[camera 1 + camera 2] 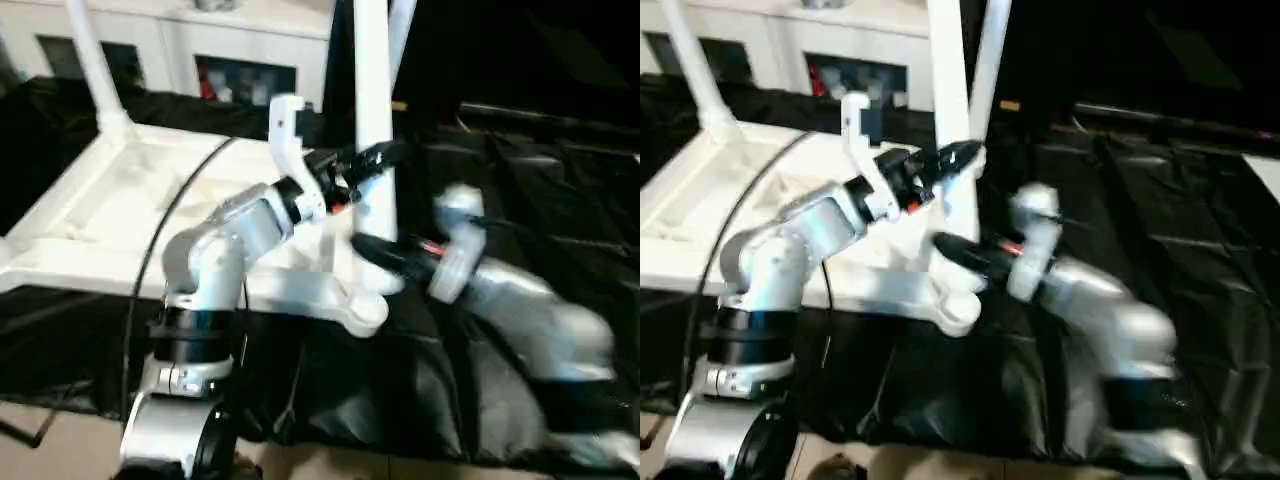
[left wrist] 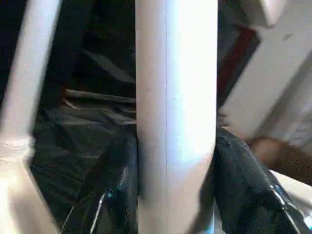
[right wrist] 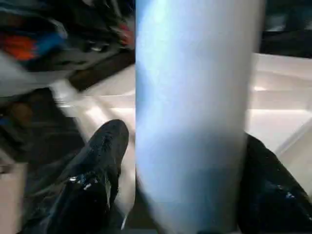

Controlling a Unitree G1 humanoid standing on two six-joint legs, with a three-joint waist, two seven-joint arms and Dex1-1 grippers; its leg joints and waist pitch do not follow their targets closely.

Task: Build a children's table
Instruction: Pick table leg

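Both hands bracket your upright white plastic tube leg [image 1: 374,110]: left hand [image 1: 368,160] grips it, right hand [image 1: 372,252] looser, lower.

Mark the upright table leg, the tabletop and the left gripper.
upright table leg [image 1: 374,100]: left eye view, on its shaft above the grippers.
tabletop [image 1: 120,190]: left eye view, on its ribbed underside.
left gripper [image 1: 372,160]: left eye view, between its fingertips at the leg.

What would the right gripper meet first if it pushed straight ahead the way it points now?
Probably the upright white leg: it stands between the right gripper's fingers, right ahead.
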